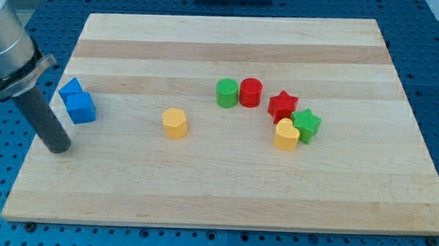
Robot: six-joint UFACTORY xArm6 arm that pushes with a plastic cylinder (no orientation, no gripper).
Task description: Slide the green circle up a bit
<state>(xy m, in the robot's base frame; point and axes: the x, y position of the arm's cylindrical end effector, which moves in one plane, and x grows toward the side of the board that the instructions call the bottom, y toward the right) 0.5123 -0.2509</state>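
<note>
The green circle [227, 93] stands near the middle of the wooden board [224, 190], touching the red circle [250, 92] on its right. My tip [58, 147] rests on the board near its left edge, far to the left of the green circle and below-left of the two blue blocks. The rod rises from the tip toward the view's upper left.
Two blue blocks [71, 89] [80, 107] sit together at the left. A yellow block [174, 123] lies left of centre. A red star [282, 106], a green star [306, 125] and a yellow heart [286, 135] cluster at the right.
</note>
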